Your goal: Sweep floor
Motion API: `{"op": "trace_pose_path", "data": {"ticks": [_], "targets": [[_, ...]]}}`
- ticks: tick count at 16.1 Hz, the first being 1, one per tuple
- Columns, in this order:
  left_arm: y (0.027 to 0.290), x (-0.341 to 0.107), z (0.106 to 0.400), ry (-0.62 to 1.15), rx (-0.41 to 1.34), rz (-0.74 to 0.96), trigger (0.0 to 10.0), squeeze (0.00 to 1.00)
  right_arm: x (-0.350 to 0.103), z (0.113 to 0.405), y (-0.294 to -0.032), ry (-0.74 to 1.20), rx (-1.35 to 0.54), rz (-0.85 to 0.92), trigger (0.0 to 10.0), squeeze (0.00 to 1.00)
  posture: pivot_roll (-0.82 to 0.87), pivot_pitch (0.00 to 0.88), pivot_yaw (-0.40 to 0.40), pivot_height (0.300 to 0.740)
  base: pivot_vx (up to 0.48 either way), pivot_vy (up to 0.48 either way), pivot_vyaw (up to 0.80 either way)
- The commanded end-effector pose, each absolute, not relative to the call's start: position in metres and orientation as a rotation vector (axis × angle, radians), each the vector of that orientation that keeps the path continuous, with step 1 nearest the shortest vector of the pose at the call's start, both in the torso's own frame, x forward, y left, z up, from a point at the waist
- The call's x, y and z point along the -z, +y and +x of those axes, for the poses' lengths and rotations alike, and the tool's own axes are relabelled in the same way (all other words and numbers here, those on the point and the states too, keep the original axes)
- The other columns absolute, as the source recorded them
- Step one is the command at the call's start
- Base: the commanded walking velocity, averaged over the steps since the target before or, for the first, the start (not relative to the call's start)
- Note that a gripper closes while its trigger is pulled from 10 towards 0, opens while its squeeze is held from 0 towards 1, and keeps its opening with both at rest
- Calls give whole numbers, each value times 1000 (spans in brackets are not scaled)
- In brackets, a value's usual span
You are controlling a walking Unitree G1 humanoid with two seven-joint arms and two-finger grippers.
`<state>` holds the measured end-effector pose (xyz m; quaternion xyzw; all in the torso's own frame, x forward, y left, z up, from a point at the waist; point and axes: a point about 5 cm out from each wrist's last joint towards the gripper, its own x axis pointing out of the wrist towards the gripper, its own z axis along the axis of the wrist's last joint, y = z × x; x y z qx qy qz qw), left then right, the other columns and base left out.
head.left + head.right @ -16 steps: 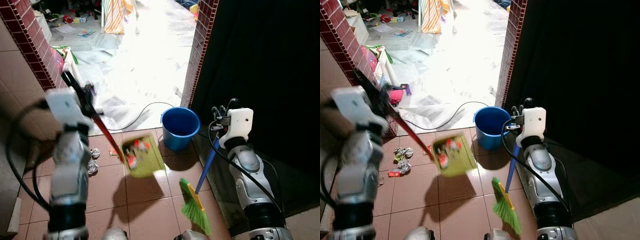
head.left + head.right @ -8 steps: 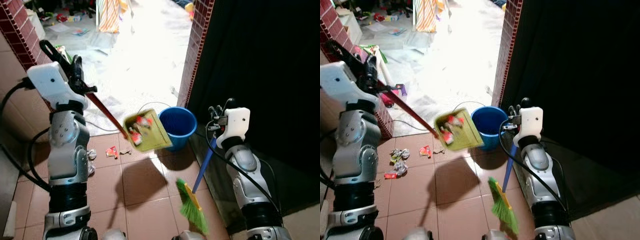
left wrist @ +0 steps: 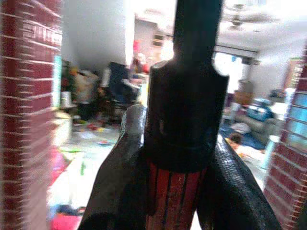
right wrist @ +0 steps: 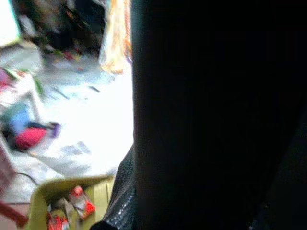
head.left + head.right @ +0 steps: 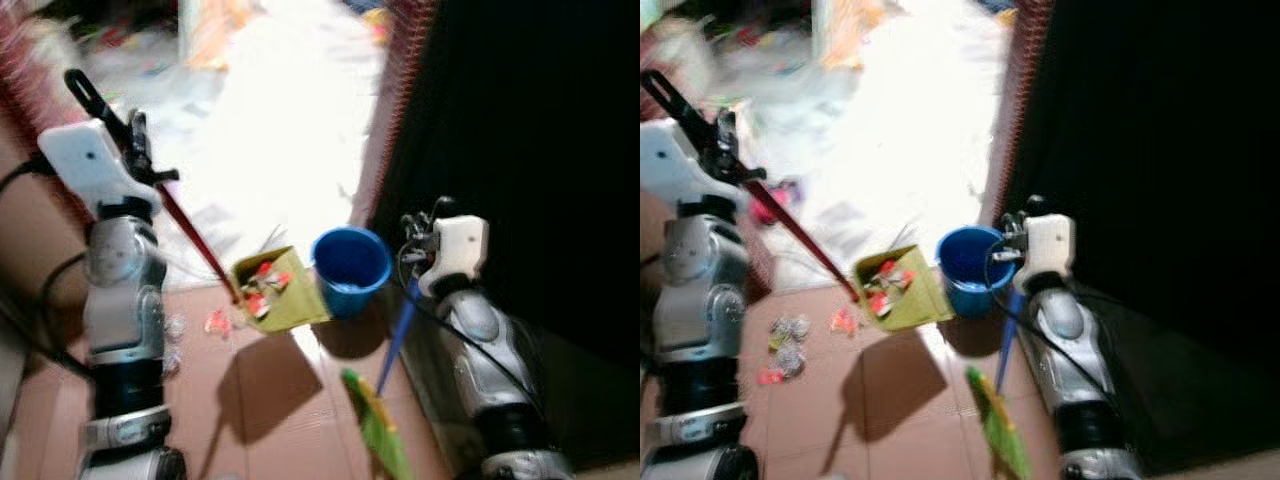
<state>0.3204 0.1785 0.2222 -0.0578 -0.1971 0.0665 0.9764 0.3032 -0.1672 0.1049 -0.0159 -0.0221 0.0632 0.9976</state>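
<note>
My left gripper (image 5: pixel 138 150) is raised at the left and shut on the red handle (image 5: pixel 190 235) of a yellow-green dustpan (image 5: pixel 277 292). The pan hangs tilted above the tiles beside a blue bucket (image 5: pixel 350 268), with red and white litter in it. In the left wrist view the fingers (image 3: pixel 120 184) clamp the red handle (image 3: pixel 175 196) under its black cap. My right gripper (image 5: pixel 415 233) is shut on the blue stick (image 5: pixel 400 330) of a broom whose green bristles (image 5: pixel 380 445) rest on the floor. The right wrist view looks past the dark stick at the dustpan (image 4: pixel 72 199).
Loose litter (image 5: pixel 215 322) lies on the brown tiles left of the dustpan. A brick doorpost (image 5: pixel 385 110) stands behind the bucket, with a dark wall to its right. Beyond the doorway is a bright, cluttered room. The picture is blurred.
My left arm has moved the loaded dustpan a little, still held above the tiles beside the bucket. The right arm and broom have also moved. The camera has shifted and blurred.
</note>
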Motion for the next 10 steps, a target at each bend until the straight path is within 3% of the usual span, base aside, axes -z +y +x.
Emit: {"op": "trace_pose_path", "data": {"ticks": [1,5,10], "targets": [[180,-245,317,-510,-136,-159,10000,0,-116,308,-158,-93,-154,-51,10000,0,-32,0,-13,740,480,0,0],[176,-251,319,-528,-130,-180,10000,0,-116,308,-157,-93,-156,-51,10000,0,-35,0,-11,740,480,0,0],[177,-249,319,-519,-134,-167,10000,0,-115,308,-157,-90,-160,-54,10000,0,-36,0,-12,740,335,0,0]]}}
